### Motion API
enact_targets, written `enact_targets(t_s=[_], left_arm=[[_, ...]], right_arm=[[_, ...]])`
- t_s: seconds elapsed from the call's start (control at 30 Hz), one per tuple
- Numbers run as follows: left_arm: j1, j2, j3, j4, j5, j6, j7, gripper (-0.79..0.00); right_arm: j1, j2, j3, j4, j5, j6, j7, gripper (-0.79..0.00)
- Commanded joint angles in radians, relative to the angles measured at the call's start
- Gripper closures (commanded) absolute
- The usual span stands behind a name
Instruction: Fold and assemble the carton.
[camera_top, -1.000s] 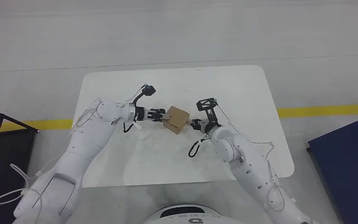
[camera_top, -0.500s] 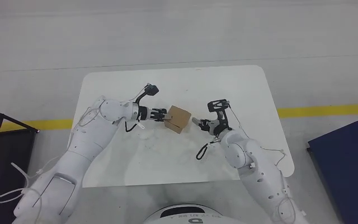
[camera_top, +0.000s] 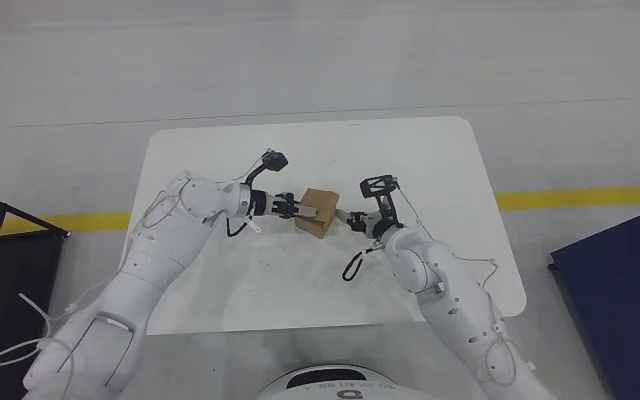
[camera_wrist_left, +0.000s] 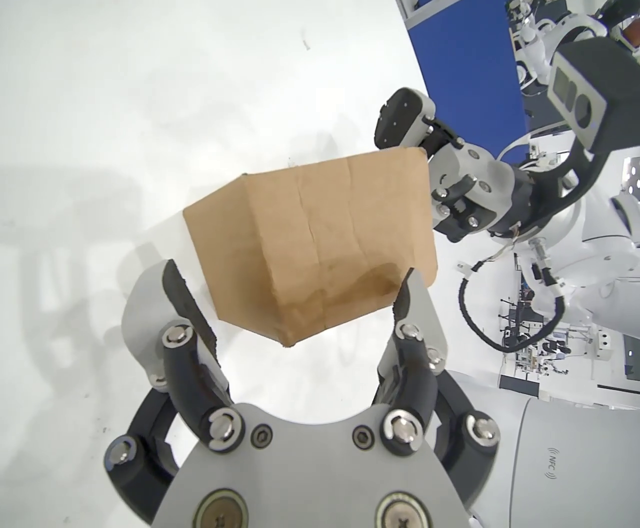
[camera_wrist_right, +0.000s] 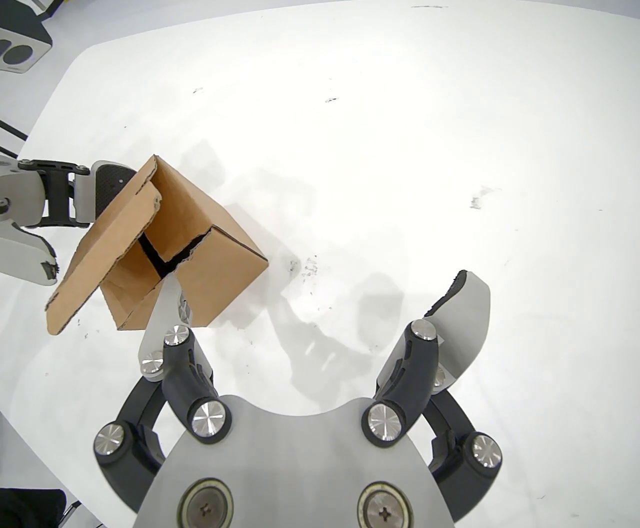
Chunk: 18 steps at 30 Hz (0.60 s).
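A small brown carton (camera_top: 320, 212) lies tilted near the middle of the white table (camera_top: 430, 160). My left gripper (camera_top: 296, 208) is open at one end of it. In the left wrist view the carton (camera_wrist_left: 320, 240) has a corner between the two spread fingertips (camera_wrist_left: 172, 272). My right gripper (camera_top: 349, 219) is open at the opposite end. In the right wrist view the carton (camera_wrist_right: 200, 250) shows its open end with a loose flap (camera_wrist_right: 100, 250) hanging outward. One finger (camera_wrist_right: 167, 300) of my right gripper (camera_wrist_right: 315, 295) pokes into the gap between the flaps.
The table's right half and far side are bare white surface. A yellow line (camera_top: 570, 198) crosses the floor, a blue object (camera_top: 610, 270) stands off the table's right side and a black one (camera_top: 25, 260) off its left.
My right gripper pulled back from the carton half a second ago and has come back to its open end. The left gripper and the carton shifted slightly to the right.
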Motion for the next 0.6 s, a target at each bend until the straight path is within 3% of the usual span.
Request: enact_targets(t_s=[0.0, 0.23, 0.57], left_arm=[[0.0, 0.002, -0.007, -0.004, 0.0, -0.009, 0.012, -0.785], [0.023, 0.008, -0.036, -0.055, -0.125, -0.163, 0.01, -0.785], [-0.015, 0.0, 0.003, 0.03, -0.159, -0.166, -0.05, -0.785]], right_arm=[[-0.01, 0.001, 0.011, -0.01, 0.003, 0.0, -0.004, -0.785], [-0.024, 0.003, 0.03, -0.029, 0.054, -0.048, -0.012, -0.785], [-0.069, 0.011, 0.09, -0.063, 0.136, -0.119, -0.043, -0.785]])
